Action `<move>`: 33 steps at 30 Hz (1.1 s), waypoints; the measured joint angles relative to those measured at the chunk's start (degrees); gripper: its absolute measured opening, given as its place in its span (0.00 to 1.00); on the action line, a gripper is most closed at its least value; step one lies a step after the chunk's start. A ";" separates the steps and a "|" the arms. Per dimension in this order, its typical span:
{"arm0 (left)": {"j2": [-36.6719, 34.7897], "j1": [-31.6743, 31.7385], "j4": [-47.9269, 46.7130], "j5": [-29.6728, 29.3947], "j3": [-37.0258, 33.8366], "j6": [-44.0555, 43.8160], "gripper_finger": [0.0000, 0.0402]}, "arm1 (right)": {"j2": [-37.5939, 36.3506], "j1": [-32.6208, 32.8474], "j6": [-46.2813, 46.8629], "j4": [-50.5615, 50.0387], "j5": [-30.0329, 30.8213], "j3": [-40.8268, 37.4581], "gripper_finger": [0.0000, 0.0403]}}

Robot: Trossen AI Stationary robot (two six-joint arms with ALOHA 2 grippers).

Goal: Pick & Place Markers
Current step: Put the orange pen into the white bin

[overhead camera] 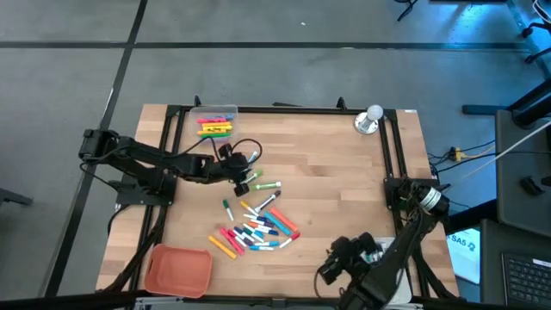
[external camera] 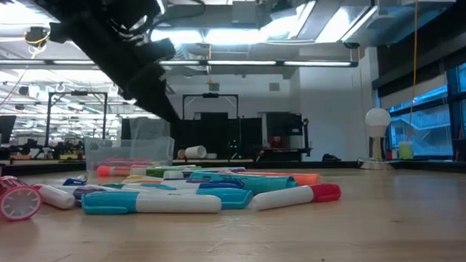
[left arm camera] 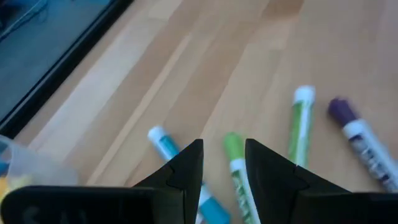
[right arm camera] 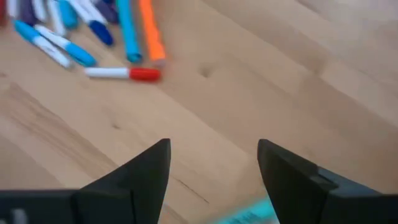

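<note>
Two arms up. Left gripper point(overhead camera: 242, 170) mid-frame, jaws part-spread, empty, above loose green-capped markers point(overhead camera: 268, 185); centre on one before pinching. Right gripper point(overhead camera: 331, 269) lower right, jaws spread wide, empty. Main marker pile point(overhead camera: 258, 230) lower centre.

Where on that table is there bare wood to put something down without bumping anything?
Bare wood runs from the white bulb-shaped lamp in the far corner down toward the right gripper, and between the clear bin and the lamp. The middle is crowded with the markers; the orange tray fills the near-left corner.
</note>
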 joint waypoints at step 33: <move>3.21 20.52 -15.11 21.50 6.22 22.59 0.41 | -3.30 -25.05 -55.60 11.55 6.12 0.61 0.54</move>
